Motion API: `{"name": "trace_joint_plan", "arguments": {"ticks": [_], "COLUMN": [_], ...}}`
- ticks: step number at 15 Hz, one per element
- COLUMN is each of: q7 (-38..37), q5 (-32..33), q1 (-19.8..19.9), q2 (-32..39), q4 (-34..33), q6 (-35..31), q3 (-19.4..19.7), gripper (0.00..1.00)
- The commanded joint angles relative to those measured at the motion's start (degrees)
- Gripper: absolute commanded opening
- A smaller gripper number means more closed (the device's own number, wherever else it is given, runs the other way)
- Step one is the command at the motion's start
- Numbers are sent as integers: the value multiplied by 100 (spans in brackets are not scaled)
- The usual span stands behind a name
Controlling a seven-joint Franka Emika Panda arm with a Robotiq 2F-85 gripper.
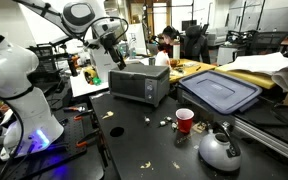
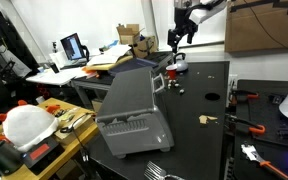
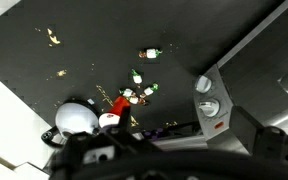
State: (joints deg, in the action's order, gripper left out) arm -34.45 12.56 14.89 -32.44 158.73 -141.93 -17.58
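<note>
Hovering high over black bench (image 1: 134, 140), claw (image 1: 113, 60) spread wide, near boxy grey metal toaster oven (image 1: 139, 85); we move slow, keep clear.

One toaster oven (image 1: 139, 83), one red cup (image 1: 185, 120), one silver kettle (image 1: 219, 150) and one blue lid (image 1: 220, 92) are counted on the counter (image 1: 134, 152); several small scraps (image 1: 115, 130) are seen.

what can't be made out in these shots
Small scraps on black table: too tiny to identify, exterior views.
Silver toaster oven: inside hidden behind dark door, exterior view.
Red cup: contents hidden by its wall, exterior view.
</note>
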Motion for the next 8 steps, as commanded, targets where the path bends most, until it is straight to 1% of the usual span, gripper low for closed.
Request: {"name": "trace_joint_plan", "arguments": {"ticks": [1,5,8], "q7": [-719,-1340,-1660], "q5": [615,1150,1277], "q1": [417,572,448], "q2": [494,1037,1471], "q4": [-83,-206,-334], "q6": [-119,71,238], "q3": [-103,24,224], "gripper": [100,100,100]}}
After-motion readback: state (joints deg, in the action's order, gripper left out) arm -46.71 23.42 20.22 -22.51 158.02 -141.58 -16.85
